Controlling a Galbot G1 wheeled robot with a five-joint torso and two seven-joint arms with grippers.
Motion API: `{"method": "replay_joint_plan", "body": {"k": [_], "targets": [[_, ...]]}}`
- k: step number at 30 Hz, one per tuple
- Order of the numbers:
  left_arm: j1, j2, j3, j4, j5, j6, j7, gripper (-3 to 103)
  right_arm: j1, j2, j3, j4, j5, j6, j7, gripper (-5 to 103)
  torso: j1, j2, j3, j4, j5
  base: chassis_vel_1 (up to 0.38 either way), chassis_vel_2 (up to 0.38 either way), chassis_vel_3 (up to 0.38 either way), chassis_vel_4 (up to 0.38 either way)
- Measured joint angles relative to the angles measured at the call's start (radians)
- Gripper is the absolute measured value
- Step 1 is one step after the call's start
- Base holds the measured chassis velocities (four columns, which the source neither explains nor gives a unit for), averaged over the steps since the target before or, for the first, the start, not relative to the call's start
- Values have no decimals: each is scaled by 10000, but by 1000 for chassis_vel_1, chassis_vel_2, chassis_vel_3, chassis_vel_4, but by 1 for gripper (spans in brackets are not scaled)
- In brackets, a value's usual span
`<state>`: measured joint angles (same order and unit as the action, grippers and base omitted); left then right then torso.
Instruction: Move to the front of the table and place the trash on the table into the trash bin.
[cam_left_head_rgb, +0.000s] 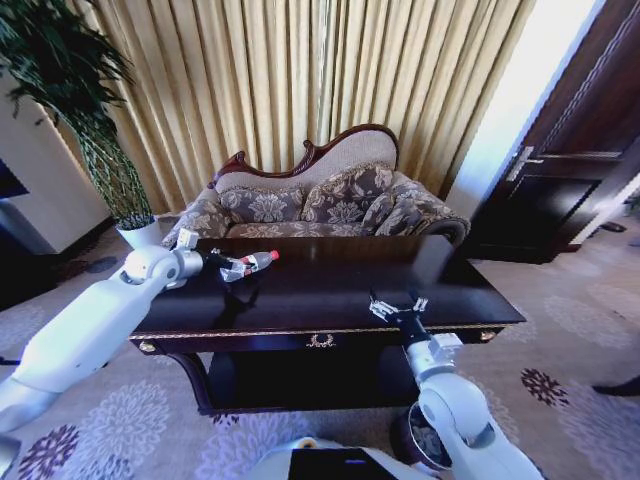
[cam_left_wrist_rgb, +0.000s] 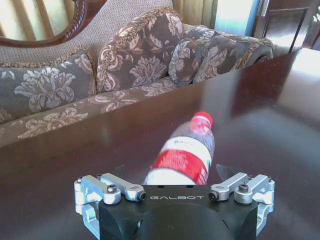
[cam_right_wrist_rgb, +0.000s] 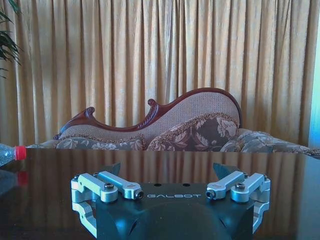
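Clear plastic with a red label and red cap, the bottle (cam_left_wrist_rgb: 182, 157) sits between the fingers of the left gripper (cam_left_head_rgb: 234, 266), its base deep in the jaws and its cap pointing away toward the sofa (cam_left_head_rgb: 330, 200). The fingers look open around its body, and in the head view it seems to be lying on the table's glossy top. Well off to that gripper's right, the right gripper (cam_left_head_rgb: 397, 305) hovers over the front edge with its fingers spread wide and nothing between them, apparently waiting. Below and behind it, beside the robot's base, stands the trash bin (cam_left_head_rgb: 428, 447), probably the bottle's destination.
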<state>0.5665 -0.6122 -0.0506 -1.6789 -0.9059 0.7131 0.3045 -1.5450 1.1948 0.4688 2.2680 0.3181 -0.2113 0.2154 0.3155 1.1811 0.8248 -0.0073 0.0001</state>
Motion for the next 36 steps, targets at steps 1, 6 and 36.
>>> {"method": "replay_joint_plan", "body": {"k": [1,6,36], "targets": [[181,31,-126,-55,5,0,36,100,17,0,-19,-7,1,0,1,100,0,0,0,0,-2,0,0,0,0],[736,157,-473,-205,88,-2,175,100,73,-22,-52,17,19,-20,1,100,0,1,0,1,-2,0,0,0,0],[1351,365,-1037,-352,324,-21,761,54,-94,-29,-1,347,23,-48,93,100,0,1,0,-1,0,0,0,0,0]]}}
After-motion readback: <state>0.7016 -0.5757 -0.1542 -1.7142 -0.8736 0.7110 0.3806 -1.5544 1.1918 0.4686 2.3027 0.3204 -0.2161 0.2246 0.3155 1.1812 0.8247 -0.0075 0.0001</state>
